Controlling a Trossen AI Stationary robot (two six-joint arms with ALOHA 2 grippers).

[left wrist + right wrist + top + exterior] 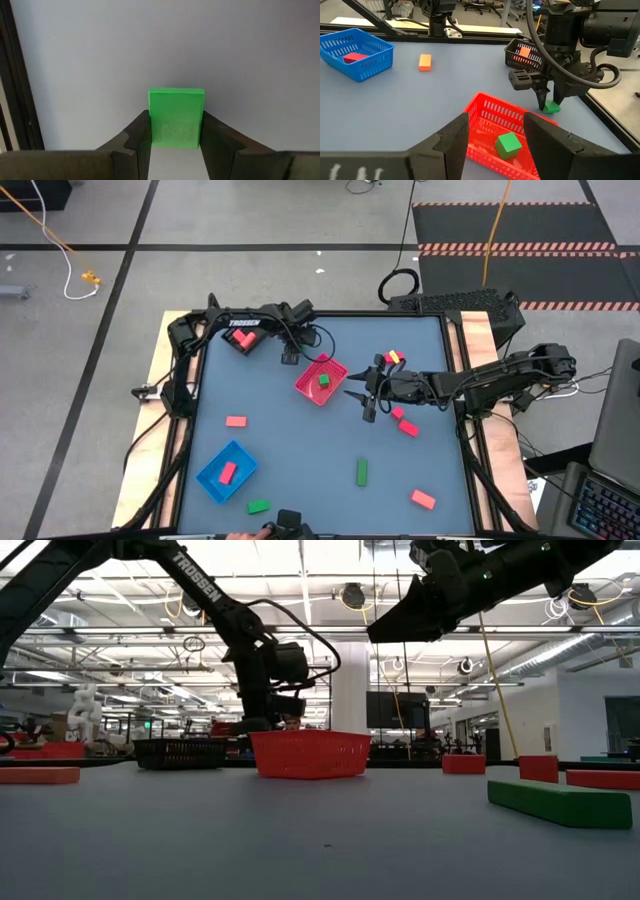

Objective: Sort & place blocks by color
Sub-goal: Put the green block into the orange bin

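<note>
Left wrist view: left gripper (175, 145) seemingly pinching a green block (175, 117); right gripper (496, 131) spread.

This is a robotics lab or industrial workshop. A grey concrete floor (250, 220) carries black tape lines, a hazard-striped mat (515, 240) and trailing orange cable (55, 235). Across the table, the far hall shows ceiling strip lights (300, 635), a white pillar (350, 685) and other workbenches.
</note>
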